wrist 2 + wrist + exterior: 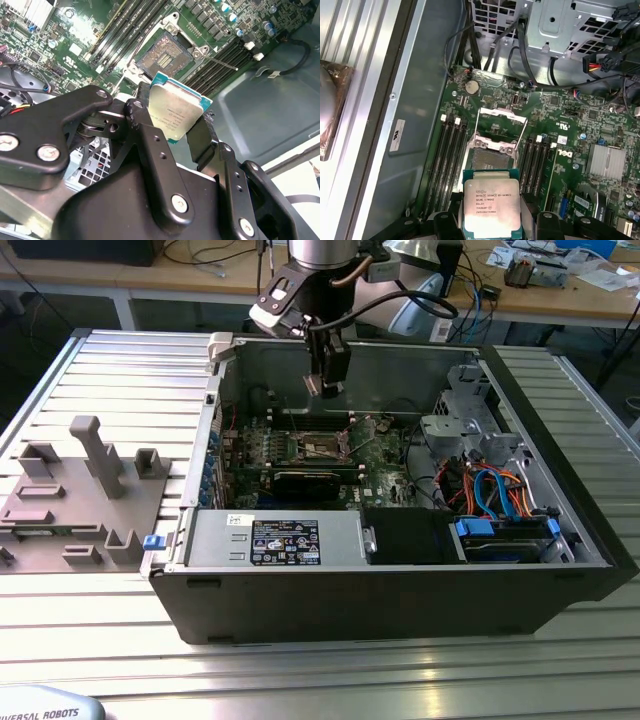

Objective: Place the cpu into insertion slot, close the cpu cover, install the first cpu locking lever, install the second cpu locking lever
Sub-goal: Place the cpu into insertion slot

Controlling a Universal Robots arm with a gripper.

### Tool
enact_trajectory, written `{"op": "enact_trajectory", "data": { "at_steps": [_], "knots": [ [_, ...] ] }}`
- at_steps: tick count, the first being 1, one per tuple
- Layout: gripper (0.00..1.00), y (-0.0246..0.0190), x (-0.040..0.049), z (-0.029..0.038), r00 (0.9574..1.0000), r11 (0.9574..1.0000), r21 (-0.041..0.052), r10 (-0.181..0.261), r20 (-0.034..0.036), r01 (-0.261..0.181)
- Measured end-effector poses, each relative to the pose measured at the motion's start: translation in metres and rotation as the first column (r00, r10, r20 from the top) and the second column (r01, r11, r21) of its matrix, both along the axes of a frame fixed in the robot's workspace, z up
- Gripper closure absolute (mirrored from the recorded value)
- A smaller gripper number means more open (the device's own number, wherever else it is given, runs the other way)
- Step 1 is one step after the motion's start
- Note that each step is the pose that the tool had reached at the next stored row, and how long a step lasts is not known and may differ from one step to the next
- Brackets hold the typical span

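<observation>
1. We see the gripper (327,380) hanging in the upper centre of the exterior view, inside the open computer case (400,610).
2. Its fingers (150,145) are clamped on opposite edges of the cpu (491,202), held above the motherboard (570,115).
3. In the first wrist view the cpu's metal top faces away from the board, its longer sides running along the memory slots (451,160).
4. The insertion slot (487,159) lies bare near the cpu, with the cpu cover (502,114) raised open.

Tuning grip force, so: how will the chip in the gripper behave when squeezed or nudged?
The chip looks like a flat, metal-topped plate, so it is probably stiff and light. The gripper pinches only its thin edges, so it may slip or twist. Its thin green rim looks fragile.
</observation>
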State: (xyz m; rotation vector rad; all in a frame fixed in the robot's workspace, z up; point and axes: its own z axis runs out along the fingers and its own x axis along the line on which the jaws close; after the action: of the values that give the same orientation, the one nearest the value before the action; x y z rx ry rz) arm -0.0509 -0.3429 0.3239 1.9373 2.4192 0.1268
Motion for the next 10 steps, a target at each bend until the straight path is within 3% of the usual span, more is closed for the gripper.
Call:
{"op": "enact_trajectory", "data": {
  "at_steps": [10],
  "knots": [
    [0.46,0.0,0.0,-0.0002,0.9991,0.9991,0.0,-0.043,-0.0001,0.043]
  ]
}}
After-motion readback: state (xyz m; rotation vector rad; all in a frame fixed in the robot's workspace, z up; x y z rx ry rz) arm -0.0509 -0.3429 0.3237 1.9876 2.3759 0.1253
